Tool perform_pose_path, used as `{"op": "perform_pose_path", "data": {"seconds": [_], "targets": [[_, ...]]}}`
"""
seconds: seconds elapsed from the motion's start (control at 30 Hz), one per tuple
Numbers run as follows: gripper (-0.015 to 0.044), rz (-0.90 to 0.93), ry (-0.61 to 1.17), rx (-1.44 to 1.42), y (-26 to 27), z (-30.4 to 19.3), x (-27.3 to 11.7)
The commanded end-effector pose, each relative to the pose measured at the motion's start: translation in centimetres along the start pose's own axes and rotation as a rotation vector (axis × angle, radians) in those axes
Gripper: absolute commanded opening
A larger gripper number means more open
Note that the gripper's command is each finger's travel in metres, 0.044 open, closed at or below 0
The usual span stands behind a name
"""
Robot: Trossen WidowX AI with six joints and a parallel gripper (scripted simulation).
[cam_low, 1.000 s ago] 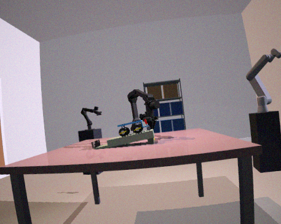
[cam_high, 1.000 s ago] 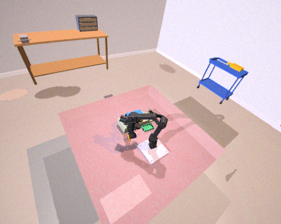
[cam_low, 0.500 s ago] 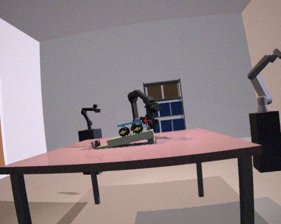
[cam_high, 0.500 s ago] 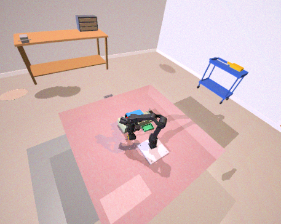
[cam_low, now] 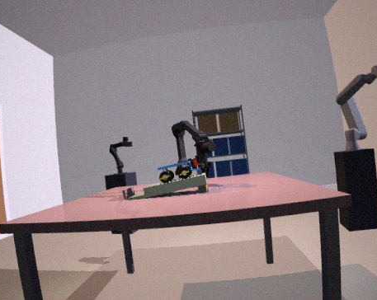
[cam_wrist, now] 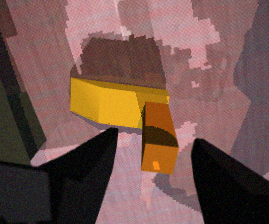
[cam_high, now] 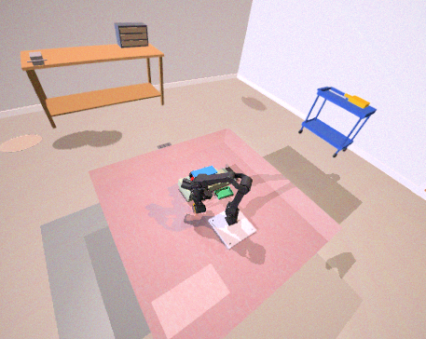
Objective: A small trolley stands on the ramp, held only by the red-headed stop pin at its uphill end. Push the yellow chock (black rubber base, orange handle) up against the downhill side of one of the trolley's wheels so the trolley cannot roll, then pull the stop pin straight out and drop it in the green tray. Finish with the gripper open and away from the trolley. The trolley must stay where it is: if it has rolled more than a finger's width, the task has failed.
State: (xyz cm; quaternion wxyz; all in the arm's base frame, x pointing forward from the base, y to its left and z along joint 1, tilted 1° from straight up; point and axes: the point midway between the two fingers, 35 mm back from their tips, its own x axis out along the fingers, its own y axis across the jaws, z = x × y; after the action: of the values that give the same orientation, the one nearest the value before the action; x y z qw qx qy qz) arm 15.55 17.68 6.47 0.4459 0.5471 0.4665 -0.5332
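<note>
The yellow chock (cam_high: 194,208) (cam_wrist: 106,102) stands on the table off the ramp's high end. Its orange handle (cam_wrist: 160,159) points up toward the wrist camera. My gripper (cam_wrist: 155,141) is part open over the chock; the handle shows between the fingertips, with a gap on both sides. The blue-topped trolley (cam_high: 204,172) (cam_low: 174,166) stands on the pale green ramp (cam_high: 185,190) (cam_low: 170,188). The red pin head (cam_high: 192,179) (cam_low: 195,163) shows at the trolley's uphill end. The green tray (cam_high: 224,193) lies beside the ramp, under the arm.
The ramp's dark side (cam_wrist: 6,120) rises close on the left in the wrist view. The arm's white base plate (cam_high: 239,234) sits on the pink table (cam_high: 141,186) (cam_low: 252,195). A dark stop (cam_low: 129,192) stands at the ramp's low end.
</note>
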Motion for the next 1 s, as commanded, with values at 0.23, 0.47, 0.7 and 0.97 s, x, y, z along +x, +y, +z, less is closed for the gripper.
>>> {"op": "perform_pose_path", "data": {"seconds": [0.23, 0.47, 0.7, 0.97], "targets": [[0.0190, -0.002, -0.009, 0.003, -0.1, 0.2, 2.0], [0.0111, -0.002, -0.003, 0.000, 0.0, 0.1, 1.7], [0.0025, -0.002, -0.003, 0.000, 0.0, 0.1, 1.7], [0.0000, -0.002, -0.009, 0.003, -0.2, 0.2, -0.6]]}}
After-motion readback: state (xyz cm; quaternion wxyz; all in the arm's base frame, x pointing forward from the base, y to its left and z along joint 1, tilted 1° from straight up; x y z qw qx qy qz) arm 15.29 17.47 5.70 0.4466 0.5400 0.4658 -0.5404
